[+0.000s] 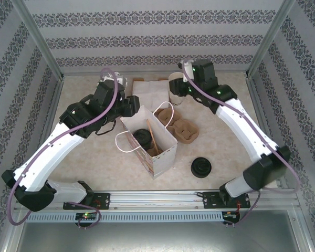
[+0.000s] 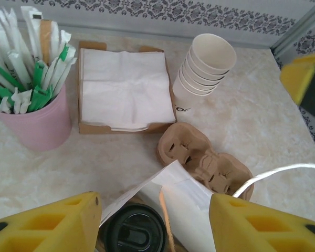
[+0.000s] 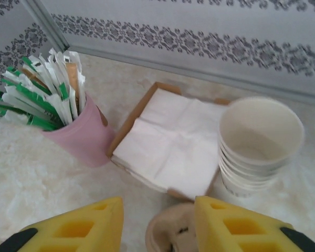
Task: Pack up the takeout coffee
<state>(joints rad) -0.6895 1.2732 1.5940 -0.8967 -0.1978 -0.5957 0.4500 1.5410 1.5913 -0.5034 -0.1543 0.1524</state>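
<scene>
Takeout coffee (image 2: 134, 231) is sitting inside the white bag (image 1: 165, 155); the left tool (image 2: 155, 206) is hovering spread above it, the right tool (image 3: 158, 207) spread too.

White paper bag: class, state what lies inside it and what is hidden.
Inside the white paper bag stands the takeout coffee, showing its black lid, with a thin brown stick beside it. The bag's walls hide the cup's body.
</scene>
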